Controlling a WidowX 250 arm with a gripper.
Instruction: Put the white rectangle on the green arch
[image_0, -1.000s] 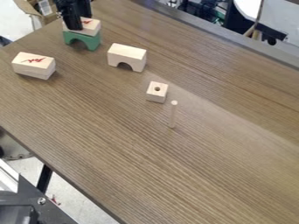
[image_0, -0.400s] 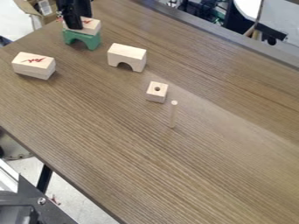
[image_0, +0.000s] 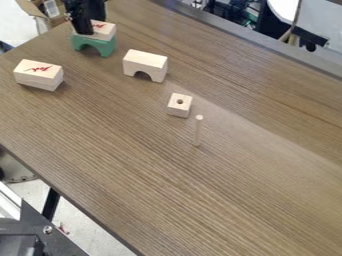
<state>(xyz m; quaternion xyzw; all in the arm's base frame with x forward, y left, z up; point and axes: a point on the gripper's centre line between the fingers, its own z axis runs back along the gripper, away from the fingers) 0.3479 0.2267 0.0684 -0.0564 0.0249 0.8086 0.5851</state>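
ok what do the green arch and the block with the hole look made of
The green arch looks like matte painted wood, its colour even, though plastic is possible. The block with the hole looks like bare wood, going by its pale tan faces.

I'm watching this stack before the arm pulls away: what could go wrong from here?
The gripper is right at the white rectangle, which already sits on the green arch. If it rubs the block as it leaves, it might drag the block askew or off the top. The arch also stands on two legs with an opening between them, so a sideways nudge may shift or tip the whole stack.
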